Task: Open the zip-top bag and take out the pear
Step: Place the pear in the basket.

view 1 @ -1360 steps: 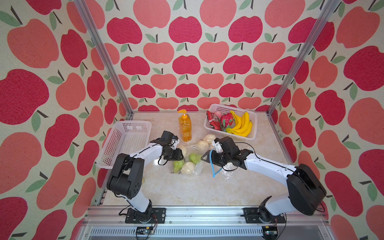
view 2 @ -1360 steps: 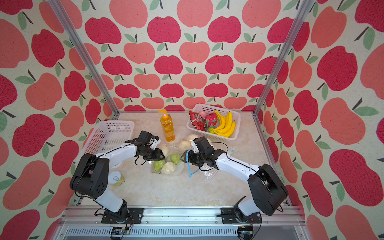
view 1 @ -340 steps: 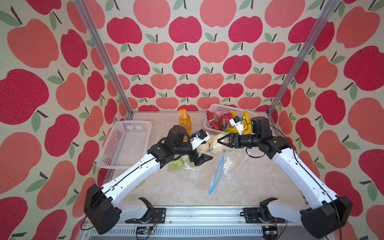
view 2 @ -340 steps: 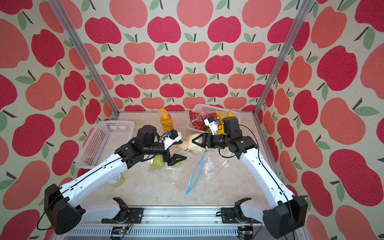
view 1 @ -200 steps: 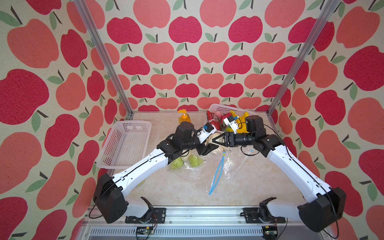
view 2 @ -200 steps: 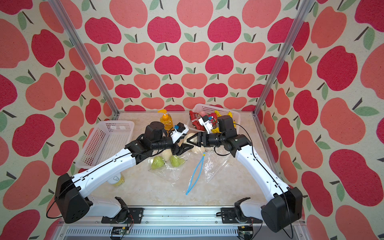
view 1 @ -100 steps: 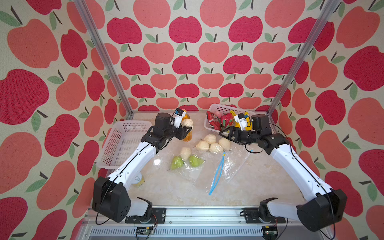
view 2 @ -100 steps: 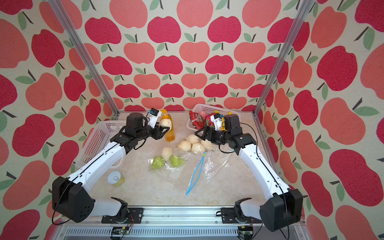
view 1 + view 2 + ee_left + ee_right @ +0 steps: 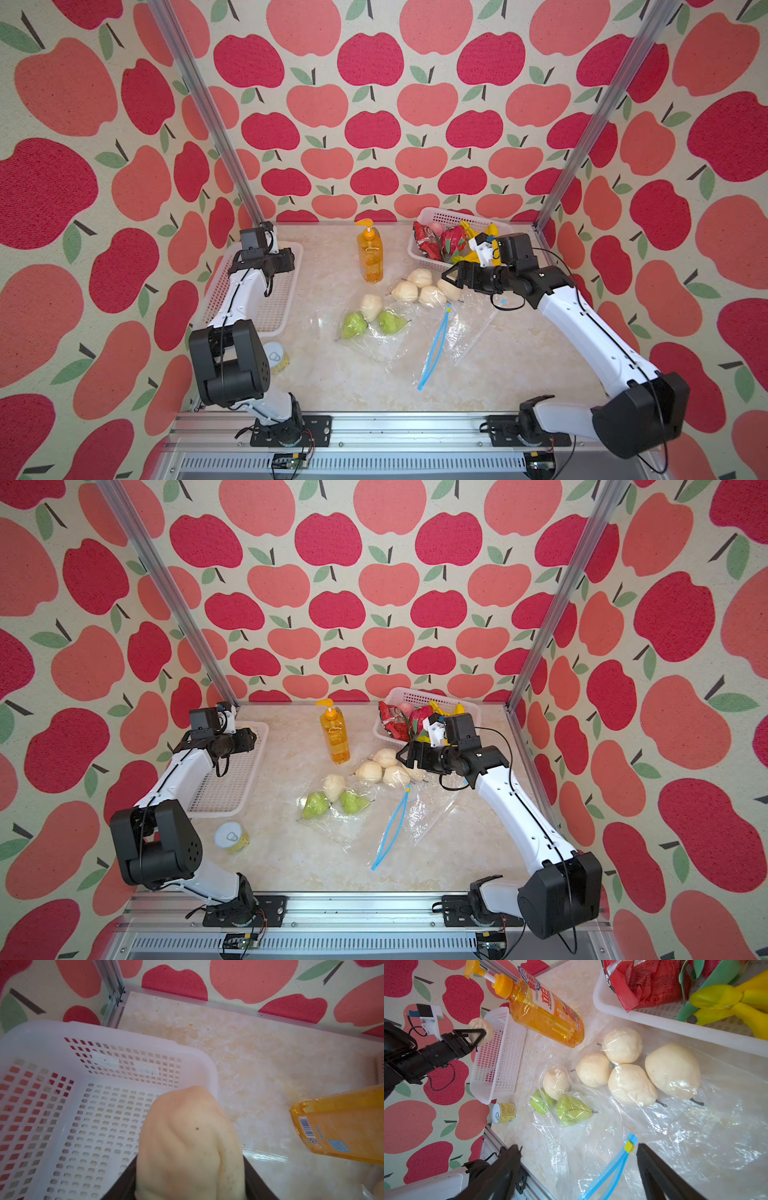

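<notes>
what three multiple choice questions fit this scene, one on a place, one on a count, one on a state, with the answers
1. Where is the pale pear held by the left gripper?
A. over the empty white basket
B. inside the zip-top bag
C. in the fruit basket

2. How many green pears are in view?
A. one
B. two
C. four

3. How do the right gripper's jaws stand?
A. shut on a banana
B. shut on the bottle
C. open, holding nothing

Answers:
1 A: the left wrist view shows the pear above that basket's corner.
2 B: both top views show just two green ones.
3 C: the right wrist view shows the jaws wide apart with nothing gripped.
</notes>
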### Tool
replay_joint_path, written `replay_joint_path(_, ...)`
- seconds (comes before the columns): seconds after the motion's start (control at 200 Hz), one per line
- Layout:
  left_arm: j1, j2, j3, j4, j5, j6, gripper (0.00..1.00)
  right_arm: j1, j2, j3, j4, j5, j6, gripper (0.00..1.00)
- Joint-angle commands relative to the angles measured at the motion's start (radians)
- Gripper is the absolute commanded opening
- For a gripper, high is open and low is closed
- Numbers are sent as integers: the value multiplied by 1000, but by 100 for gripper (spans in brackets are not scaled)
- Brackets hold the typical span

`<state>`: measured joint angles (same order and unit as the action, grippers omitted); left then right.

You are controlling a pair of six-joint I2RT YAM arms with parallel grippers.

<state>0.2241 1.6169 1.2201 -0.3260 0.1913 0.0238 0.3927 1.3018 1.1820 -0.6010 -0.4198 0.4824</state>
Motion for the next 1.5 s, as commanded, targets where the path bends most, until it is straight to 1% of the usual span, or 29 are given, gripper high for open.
replay_joint_path(0.0, 17, 64, 58, -81, -30, 36, 50, 7, 16, -26, -7, 1, -33, 91)
replay_joint_path(0.175, 32, 204, 157, -166, -17, 76, 56, 8, 25, -47, 12, -14, -28, 91)
replay_joint_path(0.275, 34, 253, 186, -182, -11, 76, 59, 8, 25, -50, 17, -17, -23, 91)
replay_joint_path(0.395, 34, 285, 209, -202, 8, 83, 68, 7, 25, -47, 15, -21, -25, 91)
replay_joint_path(0.51, 34, 310, 236, -235, -2, 97, 80, 7, 21, -46, 11, -25, -25, 92)
replay_joint_path(0.595, 35, 283, 224, -228, -15, 99, 86, 7, 12, -50, 8, -21, -25, 92)
replay_joint_path(0.715, 30, 147, 186, -197, -5, 82, 91, 7, -2, -62, 1, -16, -17, 92)
replay_joint_path(0.77, 6, 78, 191, -220, 2, 82, 92, 6, -12, -74, 1, -21, -6, 90)
replay_joint_path(0.83, -48, 6, 196, -252, 4, 94, 91, 7, -27, -98, 4, -27, 13, 88)
replay_joint_path(0.95, -179, -99, 191, -330, 71, 93, 88, 1, -78, -162, -9, -38, 45, 78)
replay_joint_path(1.036, -277, -132, 174, -378, 128, 85, 85, -13, -124, -206, -34, -49, 66, 66)
replay_joint_path(1.061, -307, -139, 166, -384, 130, 75, 84, -17, -139, -219, -46, -48, 70, 60)
replay_joint_path(1.101, -353, -150, 148, -386, 140, 61, 84, -20, -159, -234, -58, -48, 78, 55)
replay_joint_path(1.106, -358, -152, 146, -385, 141, 58, 83, -21, -164, -239, -61, -48, 79, 52)
replay_joint_path(1.121, -374, -156, 137, -382, 145, 52, 83, -22, -168, -244, -64, -47, 81, 50)
replay_joint_path(1.196, -436, -169, 98, -371, 168, 15, 84, -25, -203, -276, -82, -58, 95, 31)
replay_joint_path(1.236, -456, -173, 74, -356, 176, -21, 85, -25, -212, -292, -85, -71, 105, 24)
replay_joint_path(1.331, -490, -171, 26, -338, 188, -56, 86, -21, -222, -337, -66, -129, 143, 16)
replay_joint_path(1.381, -499, -164, 8, -335, 181, -64, 86, -13, -226, -358, -47, -148, 166, 15)
replay_joint_path(1.491, -500, -149, -17, -344, 174, -85, 87, 28, -224, -395, -10, -140, 217, 13)
